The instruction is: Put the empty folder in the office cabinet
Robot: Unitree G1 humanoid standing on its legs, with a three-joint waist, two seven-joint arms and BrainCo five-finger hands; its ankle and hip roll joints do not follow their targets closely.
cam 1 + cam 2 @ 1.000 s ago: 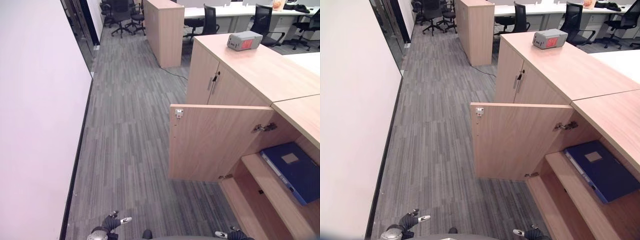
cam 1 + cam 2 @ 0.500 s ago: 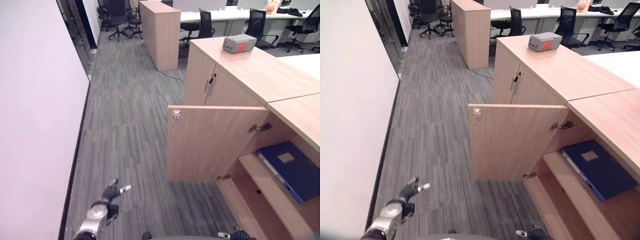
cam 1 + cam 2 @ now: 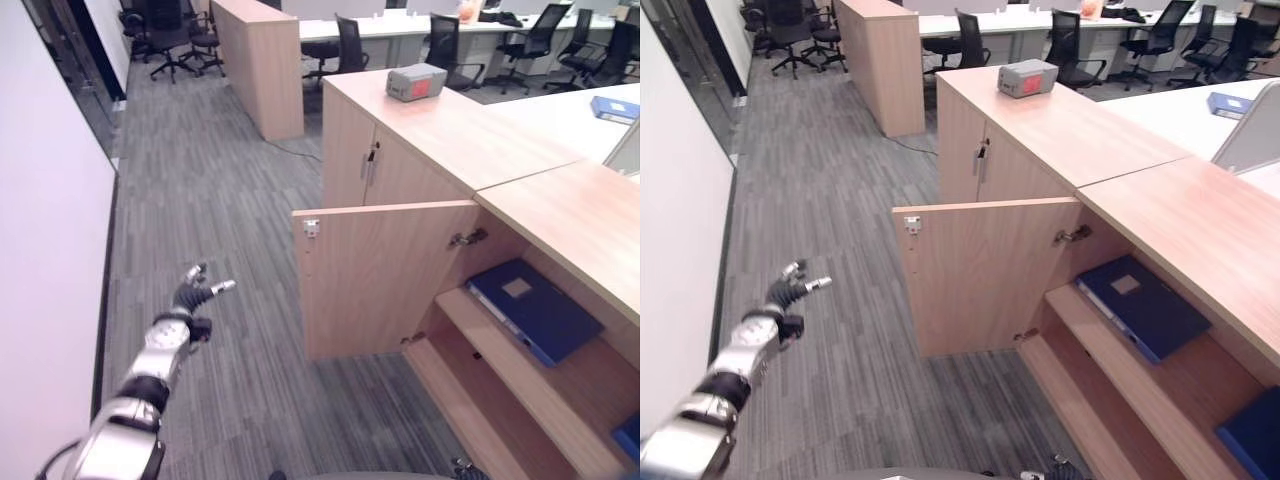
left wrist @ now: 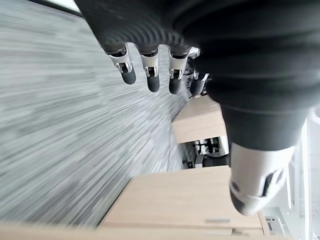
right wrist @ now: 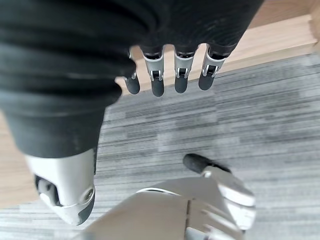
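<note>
The folder (image 3: 532,309) was dark blue and flat, with a pale label on its cover. It lay on the upper shelf inside the office cabinet (image 3: 560,215), behind the open door (image 3: 385,275). The left hand (image 3: 194,291) hung over the floor beside that door, fingers loose, holding nothing. The right hand (image 5: 170,75) had relaxed, empty fingers.

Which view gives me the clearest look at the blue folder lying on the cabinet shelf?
The left eye view: the blue folder lies flat on the upper shelf, whole, behind the open cabinet door. The right eye view shows it equally complete, slightly nearer centre. The two wrist views show carpet and cabinet wood past each hand's fingers.
</note>
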